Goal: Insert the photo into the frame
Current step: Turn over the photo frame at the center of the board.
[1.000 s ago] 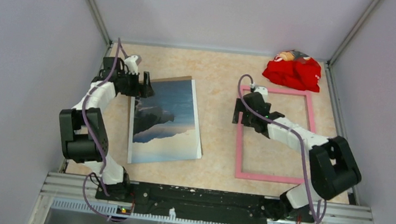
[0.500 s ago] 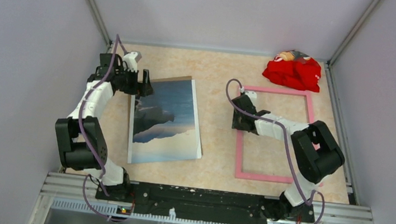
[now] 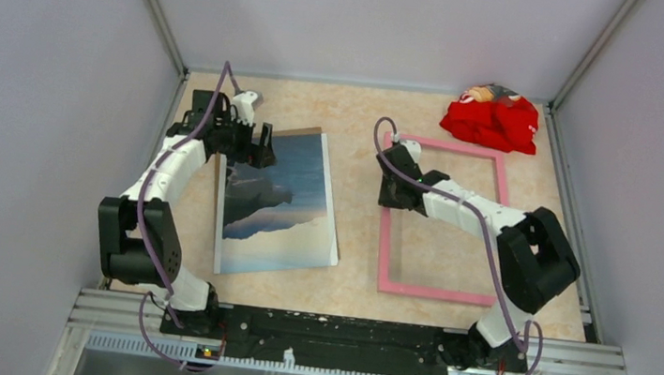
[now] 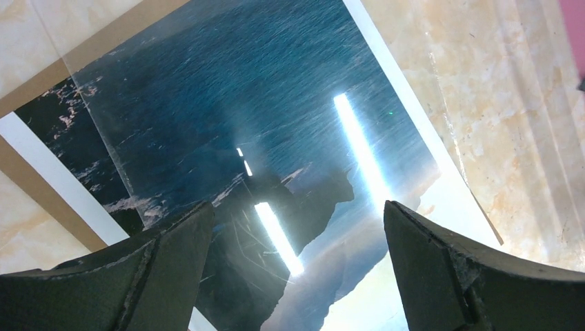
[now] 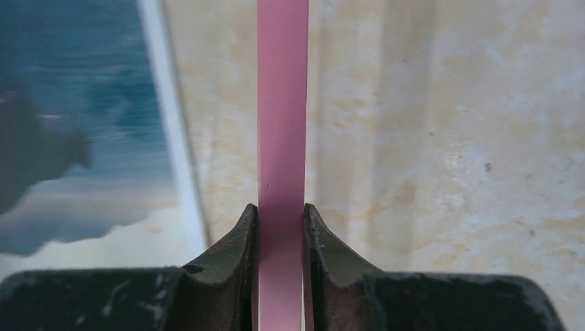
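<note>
**Right arm had the pink frame pinched, left arm just hovering over the photo**

The photo [image 3: 281, 202] lay flat and face up on the left half of the table [image 3: 355, 237]. It was a big print: deep blue sea at the far end, dark coastal mountains in the middle, and a pale hazy sky at the near end, with a thin white border. It sat on a brown backing board [image 3: 302, 130] that peeked out along the far edge. In the left wrist view, lamp glare streaked across the water.

The left gripper [image 3: 255, 146] hung over the photo's far left corner with its jaws spread wide and nothing between them.

The frame [image 3: 429, 293], a thin pink rectangle, was held with its left side lifted off the table, over the right half, with tabletop showing through its opening. It was near the photo but not touching it. The right gripper [image 5: 281, 214] was clamped on the frame's left bar near the middle, a finger pressed against each side of the pink strip.

A red cloth [image 3: 492, 119] sat bunched in the far right corner.
</note>
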